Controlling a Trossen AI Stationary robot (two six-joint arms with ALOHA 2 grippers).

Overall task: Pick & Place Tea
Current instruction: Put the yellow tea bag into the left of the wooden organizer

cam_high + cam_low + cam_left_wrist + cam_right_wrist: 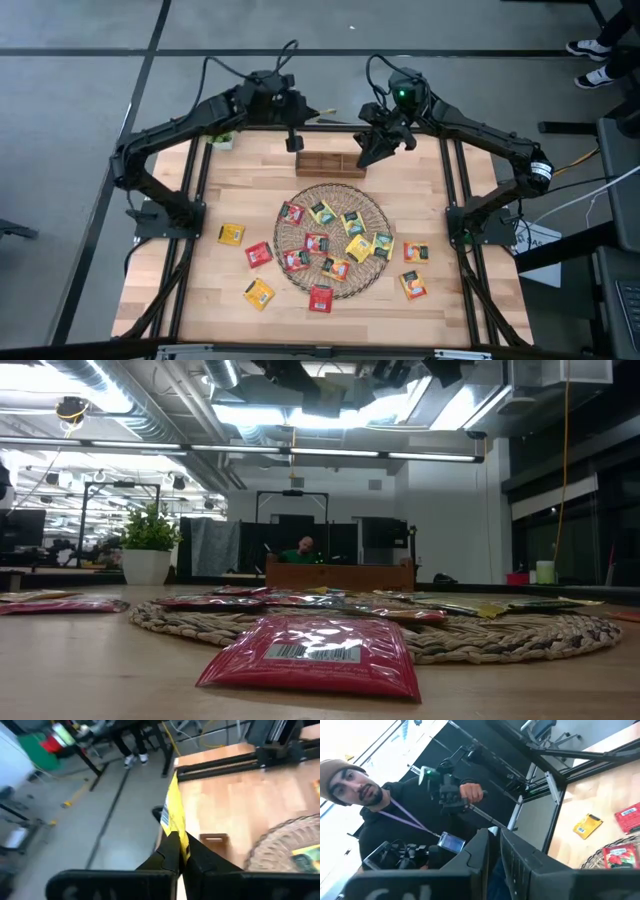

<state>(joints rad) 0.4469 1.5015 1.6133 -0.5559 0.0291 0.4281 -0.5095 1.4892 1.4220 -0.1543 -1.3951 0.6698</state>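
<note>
A yellow tea sachet (173, 820) is held upright between the closed fingers of the left gripper (295, 143), above the far edge of the table (455, 300), just beside the left end of the wooden box (330, 163). The right gripper (372, 152) is raised near the right end of the same box; its fingers (479, 851) stand only a little apart, and nothing can be seen between them.

The round wicker mat (368, 205) lies in the middle of the table, just in front of the box. Most of the other tea sachets (327, 244), red, yellow and orange, are spread over the mat. Some more lie on the bare wood: three towards the left edge and two towards the right edge. One red sachet (312, 652) lies at the near rim of the mat.

A small potted plant (222, 139) stands at the far left corner. In the right wrist view a person (395, 827) in dark clothes is seen beyond the table, with one hand (471, 791) on a handle.
</note>
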